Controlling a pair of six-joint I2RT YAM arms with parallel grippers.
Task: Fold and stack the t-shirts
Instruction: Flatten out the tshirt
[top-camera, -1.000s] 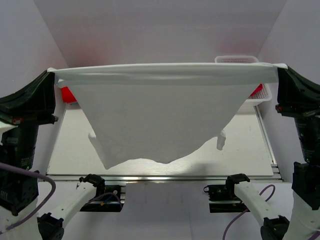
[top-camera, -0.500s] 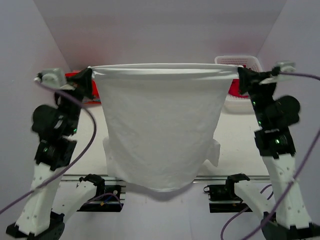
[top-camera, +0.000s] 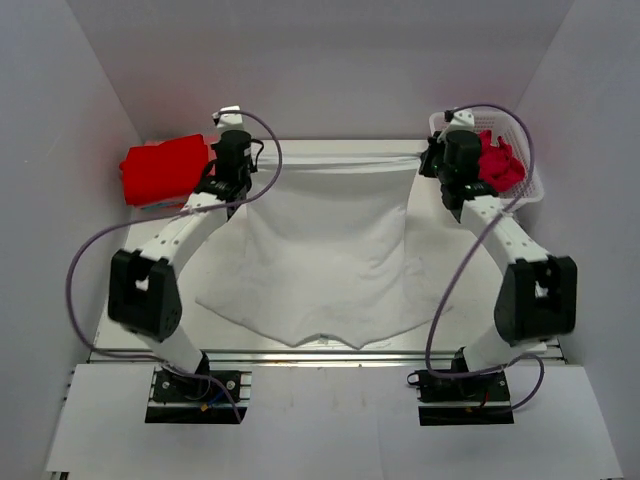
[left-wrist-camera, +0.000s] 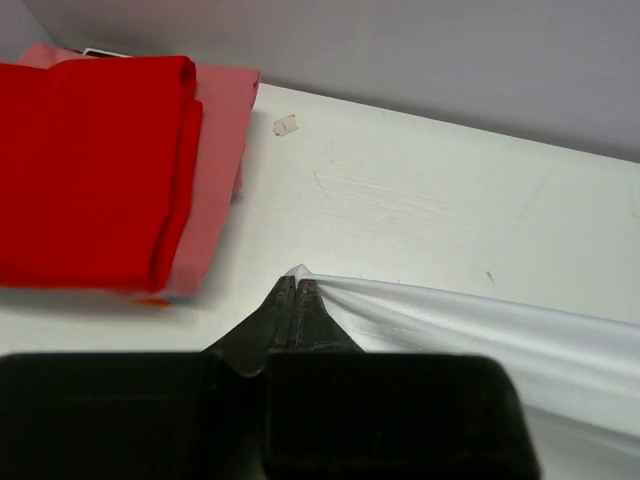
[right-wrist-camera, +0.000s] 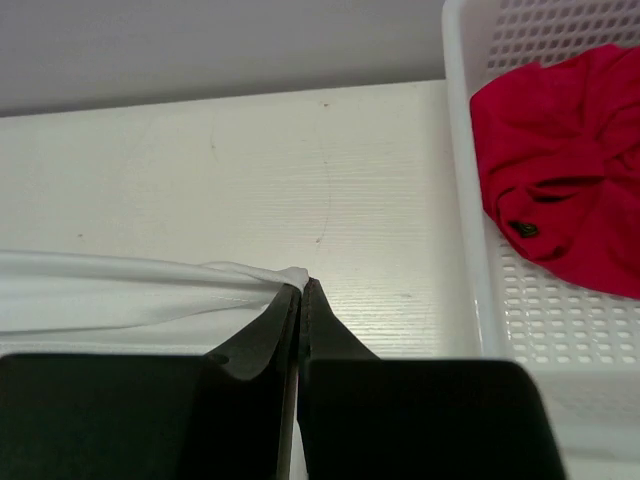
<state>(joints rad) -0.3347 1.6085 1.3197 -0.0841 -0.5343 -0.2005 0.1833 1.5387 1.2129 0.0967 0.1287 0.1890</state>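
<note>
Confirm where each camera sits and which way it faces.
Top external: above and behind the arms, looking down on the table; both arms show, left gripper and right gripper shut on the thin white cloth t-shirt.
Left wrist: on left arm, facing the far wall over its shut jaws; folded red t-shirt at left.
Right wrist: same on right arm; white plastic lattice basket at right.
Shared: the white t-shirt.

A spread t-shirt (top-camera: 325, 260) lies across the middle of the tabletop (left-wrist-camera: 420, 170), with its far corners pinched in the left claw (left-wrist-camera: 296, 290) and the right claw (right-wrist-camera: 303, 290). Folded t-shirts (top-camera: 165, 170) are stacked at the far left, beside the left claw. A basket (top-camera: 530, 192) at the far right holds a crumpled t-shirt (top-camera: 500, 165).
</note>
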